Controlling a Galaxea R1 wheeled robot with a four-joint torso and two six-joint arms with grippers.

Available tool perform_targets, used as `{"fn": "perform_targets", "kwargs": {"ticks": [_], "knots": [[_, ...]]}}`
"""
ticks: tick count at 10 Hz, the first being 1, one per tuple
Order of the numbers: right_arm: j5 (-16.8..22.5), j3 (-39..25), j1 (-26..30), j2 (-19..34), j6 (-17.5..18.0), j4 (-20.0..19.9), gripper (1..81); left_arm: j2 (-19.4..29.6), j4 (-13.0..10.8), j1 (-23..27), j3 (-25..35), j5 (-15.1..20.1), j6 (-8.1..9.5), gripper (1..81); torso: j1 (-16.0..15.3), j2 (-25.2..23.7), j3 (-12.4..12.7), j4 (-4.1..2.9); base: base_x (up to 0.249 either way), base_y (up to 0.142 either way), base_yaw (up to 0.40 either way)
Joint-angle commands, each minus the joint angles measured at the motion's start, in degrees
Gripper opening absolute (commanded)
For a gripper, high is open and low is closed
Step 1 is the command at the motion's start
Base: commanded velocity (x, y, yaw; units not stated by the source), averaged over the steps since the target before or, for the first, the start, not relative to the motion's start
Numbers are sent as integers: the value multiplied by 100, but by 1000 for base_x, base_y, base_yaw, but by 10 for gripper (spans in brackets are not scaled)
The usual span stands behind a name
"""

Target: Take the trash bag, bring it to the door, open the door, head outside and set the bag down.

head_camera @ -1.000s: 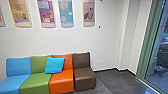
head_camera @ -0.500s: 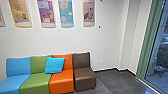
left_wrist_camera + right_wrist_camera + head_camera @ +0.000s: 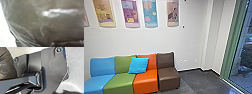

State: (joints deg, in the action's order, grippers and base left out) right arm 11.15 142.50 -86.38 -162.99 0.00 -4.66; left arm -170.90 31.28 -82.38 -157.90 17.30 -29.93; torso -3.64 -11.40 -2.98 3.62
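Trash bag (image 3: 31,23), dark and glossy, bulged close to my left wrist camera; in the right wrist view I saw it alongside the robot's own plate (image 3: 53,67). Could not tell whether either claw was clamped on it, apart or together. Ahead: blue, green, orange and brown seats (image 3: 169,76) in a row, blue cushion (image 3: 138,65) leaning between green and orange; green-framed glass (image 3: 244,62) to the right.

Blue cushion (image 3: 138,65) on colourful seats (image 3: 146,78).
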Motion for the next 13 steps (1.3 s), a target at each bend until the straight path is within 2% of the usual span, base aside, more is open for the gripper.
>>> {"fn": "perform_targets", "kwargs": {"ticks": [1, 9, 13], "knots": [[361, -4, 354, 80, -26, 0, 811, 73, -26, 403, -12, 476, -39, 10, 0, 0, 0, 0, 0, 0, 0], [361, -4, 362, 62, -35, 0, 811, 91, -87, 403, -12, 485, -39, 10, 0, 0, 0, 0, 0, 0, 0], [361, 5, 371, 53, -35, 8, 811, 99, -96, 403, -12, 485, -39, 10, 0, 0, 0, 0, 0, 0, -120]]}}
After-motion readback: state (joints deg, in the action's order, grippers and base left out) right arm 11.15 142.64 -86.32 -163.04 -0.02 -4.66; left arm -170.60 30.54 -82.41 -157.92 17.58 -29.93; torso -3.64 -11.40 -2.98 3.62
